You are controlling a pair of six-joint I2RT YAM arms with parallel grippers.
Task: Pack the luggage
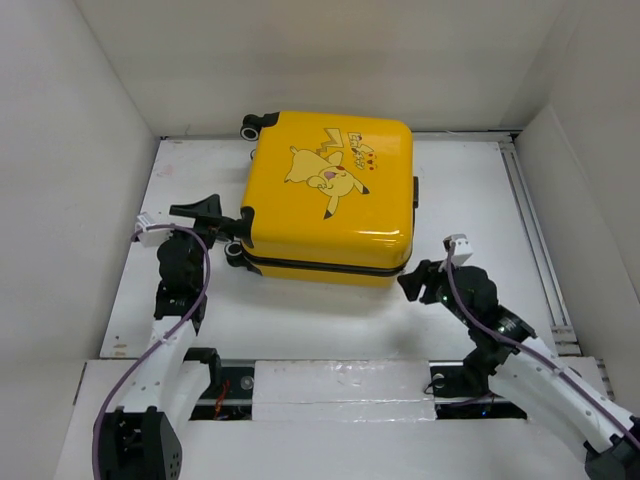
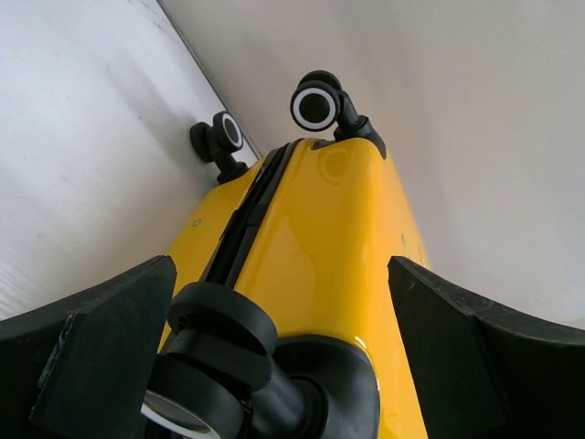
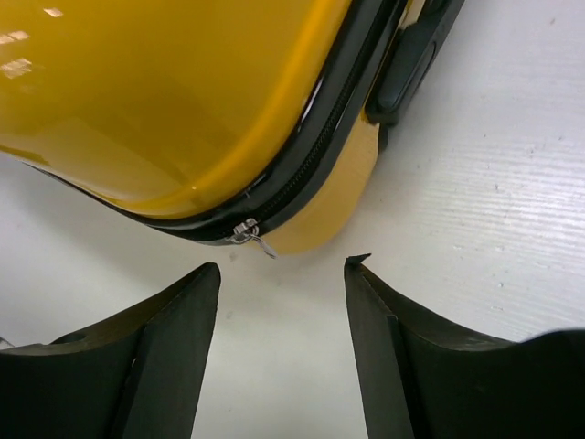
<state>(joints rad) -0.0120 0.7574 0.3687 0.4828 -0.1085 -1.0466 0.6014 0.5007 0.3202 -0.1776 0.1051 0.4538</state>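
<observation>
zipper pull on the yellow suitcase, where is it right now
In the right wrist view, the zipper pull hangs at the near right corner of the luggage, just ahead of the open right gripper.

**Colours only**

- luggage [image 1: 330, 195]: glossy yellow shell. The lid print is a black-outlined cartoon with small red spots.
- zip band [image 3: 306, 169]: black, with a silver pull [image 3: 247, 234].
- caster wheels [image 2: 317, 106]: black with a white ring.
- side handle [image 3: 413, 59]: black.
- counter [image 1: 300, 315]: white.
- left gripper [image 1: 225, 218] and right gripper [image 3: 283, 268]: black.
- cable [image 1: 196, 300]: purple.
- Arm links [image 1: 150, 378]: white.
</observation>
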